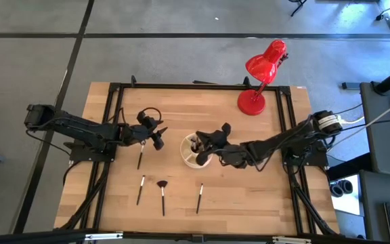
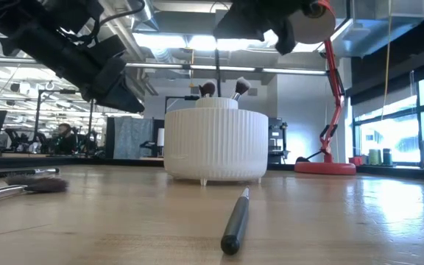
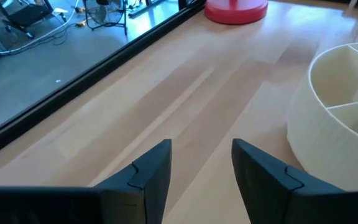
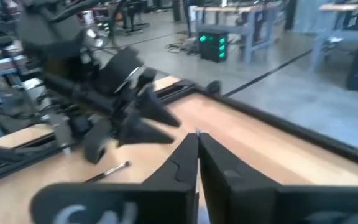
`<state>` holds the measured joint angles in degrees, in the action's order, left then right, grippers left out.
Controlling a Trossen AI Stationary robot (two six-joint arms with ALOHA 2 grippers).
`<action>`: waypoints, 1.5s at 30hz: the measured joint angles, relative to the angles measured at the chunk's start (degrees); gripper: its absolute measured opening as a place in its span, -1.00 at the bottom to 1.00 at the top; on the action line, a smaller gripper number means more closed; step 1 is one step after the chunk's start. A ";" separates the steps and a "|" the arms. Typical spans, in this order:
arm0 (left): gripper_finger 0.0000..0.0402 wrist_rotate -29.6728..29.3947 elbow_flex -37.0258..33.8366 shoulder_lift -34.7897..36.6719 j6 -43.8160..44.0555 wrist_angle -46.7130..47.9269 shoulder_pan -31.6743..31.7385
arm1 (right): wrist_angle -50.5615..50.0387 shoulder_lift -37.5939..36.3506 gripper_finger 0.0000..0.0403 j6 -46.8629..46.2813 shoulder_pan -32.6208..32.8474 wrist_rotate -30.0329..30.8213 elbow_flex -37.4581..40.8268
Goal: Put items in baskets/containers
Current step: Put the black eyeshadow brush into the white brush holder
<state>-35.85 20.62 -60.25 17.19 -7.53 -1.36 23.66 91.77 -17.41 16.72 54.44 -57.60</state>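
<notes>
The cream cup (image 1: 196, 160) stands mid-table, ribbed in the low view (image 2: 216, 143), with two brush heads sticking up out of it (image 2: 207, 88). My right gripper (image 1: 206, 141) hovers over the cup, shut on a thin dark brush (image 2: 217, 70). My left gripper (image 1: 159, 136) hangs open left of the cup, its fingers (image 3: 151, 180) bare above the wood. Loose brushes lie flat on the table: one beneath the left gripper (image 1: 141, 158), two near the front (image 1: 141, 190) (image 1: 200, 198), and a fan-headed one (image 1: 162, 192). My right gripper pinches the brush's handle near its upper end (image 2: 217, 53) between its two fingers, coming in about level from the table's right. A small tip (image 4: 196, 132) shows just past the fingertips. The brush hangs upright, its lower end down inside the cup.
A red desk lamp (image 1: 252, 100) stands at the far right, its base also in the left wrist view (image 3: 235, 11). A black frame (image 1: 181, 86) borders the table. Bare wood lies at the front right.
</notes>
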 joint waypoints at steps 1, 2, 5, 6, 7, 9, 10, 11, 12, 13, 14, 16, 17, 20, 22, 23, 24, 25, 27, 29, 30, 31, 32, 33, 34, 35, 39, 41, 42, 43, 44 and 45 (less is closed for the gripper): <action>-0.18 0.16 0.00 0.00 0.00 0.00 0.04 | 0.01 0.15 -0.87 -0.24 -0.07 -0.76 0.00; -0.18 0.50 0.00 0.00 0.09 0.00 0.04 | 0.00 0.17 -0.82 -0.23 -0.07 -1.06 0.00; -0.18 1.02 0.00 0.00 0.87 0.00 0.04 | -0.90 -0.19 -0.64 0.63 -0.07 -0.23 0.00; -0.18 1.04 0.00 0.00 0.88 0.00 0.04 | -2.11 -0.54 -0.58 1.51 -0.07 -0.16 0.00; -0.18 1.05 0.01 0.00 0.76 0.00 0.04 | -3.26 -0.91 -0.52 1.93 -0.07 0.00 0.00; -0.18 1.04 0.00 0.00 -0.12 0.00 0.04 | -6.22 -1.54 -0.44 1.25 -0.07 2.18 0.00; -0.18 1.06 0.00 0.00 -0.24 0.00 0.04 | -7.52 -1.59 -0.41 0.33 -0.07 3.04 0.00; -0.18 1.09 0.00 0.00 -0.24 0.00 0.04 | -8.68 -1.60 -0.39 -0.03 -0.07 3.48 0.00; -0.18 1.34 0.00 0.00 -0.13 0.00 0.02 | -9.65 -1.60 -0.38 0.04 -0.07 3.84 0.00; -0.18 1.97 0.00 0.00 0.04 0.02 0.04 | -10.10 -1.60 -0.37 0.35 -0.07 4.06 0.02; -0.18 2.84 0.00 0.00 0.20 0.04 0.02 | -10.21 -1.62 -0.37 1.10 -0.07 4.29 0.02; -0.18 4.75 0.00 0.16 1.53 0.61 0.02 | -10.44 -1.85 -0.36 3.04 0.11 4.56 0.02; -0.18 5.94 0.00 0.34 3.03 1.38 0.02 | -11.03 -2.19 -0.36 4.12 0.25 4.76 0.02; -0.18 9.80 0.00 1.22 9.58 6.85 -0.15 | -12.59 -3.68 -0.36 6.51 0.72 6.38 0.02; -0.18 11.99 0.00 1.68 14.47 13.27 -0.20 | -14.39 -4.90 -0.36 7.33 1.01 7.61 0.00; -0.18 12.48 0.00 1.96 17.53 17.81 -0.20 | -15.77 -5.62 -0.36 7.37 1.09 7.57 -0.02; -0.18 12.81 0.00 2.13 21.00 22.75 -0.20 | -17.76 -6.21 -0.36 7.31 1.09 7.27 -0.02; -0.18 13.15 0.00 2.10 24.87 27.10 0.00 | -19.30 -6.60 -0.36 6.70 1.07 6.51 -0.02; -0.18 13.73 0.00 2.10 33.03 34.61 0.71 | -22.63 -7.29 -0.36 4.93 0.85 5.32 -0.02; -0.18 16.18 0.00 2.10 38.63 39.06 1.45 | -24.67 -7.46 -0.36 3.79 0.02 3.73 -0.02; -0.18 17.60 0.00 2.10 39.77 40.19 1.80 | -25.67 -7.46 -0.36 3.62 -0.45 2.87 -0.01; -0.18 18.63 0.00 2.10 40.27 40.68 2.01 | -26.61 -7.44 -0.36 3.17 -0.95 1.62 -0.02; -0.18 19.23 0.00 2.10 40.65 40.72 2.09 | -27.37 -7.44 -0.36 2.58 -1.43 0.30 -0.02; -0.18 19.40 0.00 2.10 40.78 40.51 2.19 | -28.06 -7.44 -0.36 1.84 -1.80 -1.11 -0.02; -0.18 19.25 0.00 2.10 40.77 40.34 2.23 | -28.62 -7.44 -0.36 1.07 -2.14 -2.45 -0.01; -0.18 18.72 0.00 2.06 40.76 40.36 2.23 | -29.26 -7.44 -0.36 0.50 -2.44 -3.57 -0.02; -0.24 20.72 0.00 -0.38 43.26 41.59 2.18 | -30.39 -7.44 -0.36 0.05 -2.72 -5.17 0.00; -0.31 20.78 0.26 -2.47 44.35 41.51 1.51 | -30.66 -7.44 -0.36 0.60 -2.72 -5.19 0.00; -0.35 20.14 0.30 -3.35 45.00 41.55 1.00 | -30.75 -7.44 -0.36 0.97 -2.72 -5.19 0.00; -0.39 19.25 0.33 -4.36 45.81 41.61 0.55 | -30.73 -7.44 -0.36 1.18 -2.72 -5.19 0.00; -0.44 18.61 0.42 -5.35 46.70 41.68 0.18 | -30.73 -7.44 -0.36 1.26 -2.72 -5.18 0.00; -0.49 18.13 0.49 -5.97 47.57 41.62 -0.07 | -30.79 -7.44 -0.36 1.31 -2.72 -5.19 0.00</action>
<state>-17.72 21.12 -66.21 64.76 34.09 -1.43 -7.13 84.33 -16.11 14.00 49.25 -57.60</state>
